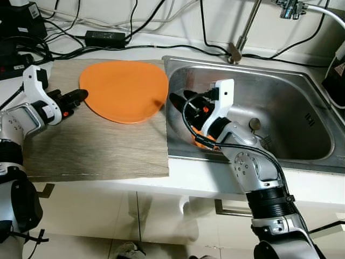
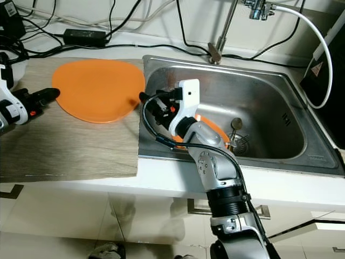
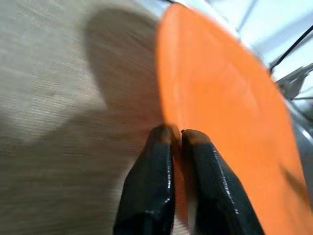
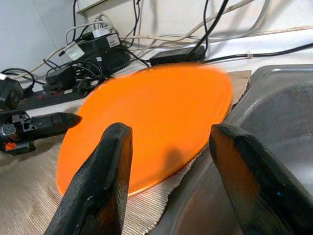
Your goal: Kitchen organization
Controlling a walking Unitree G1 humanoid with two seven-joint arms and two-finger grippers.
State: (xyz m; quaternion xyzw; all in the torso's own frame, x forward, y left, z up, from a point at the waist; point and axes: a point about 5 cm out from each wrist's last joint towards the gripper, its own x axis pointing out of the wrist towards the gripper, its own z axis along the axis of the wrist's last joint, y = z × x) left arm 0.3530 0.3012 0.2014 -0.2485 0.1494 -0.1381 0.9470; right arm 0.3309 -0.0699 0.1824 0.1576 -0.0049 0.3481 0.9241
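The left end effector (image 1: 81,96) is pinching the nine o'clock rim of the orange plate (image 1: 125,89) held up off the table's mat (image 1: 91,145), probably to steady it, while the right end effector (image 4: 168,161) is hovering spread apart at the sink (image 1: 302,116) edge, ready to take its three o'clock side.

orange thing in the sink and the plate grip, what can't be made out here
- Orange item in the sink: mostly hidden by the right arm in both eye views, so its kind is unclear.
- Left gripper on the orange plate: left wrist view is blurred, so the grip depth is unclear.
- Right gripper: open beside the plate.
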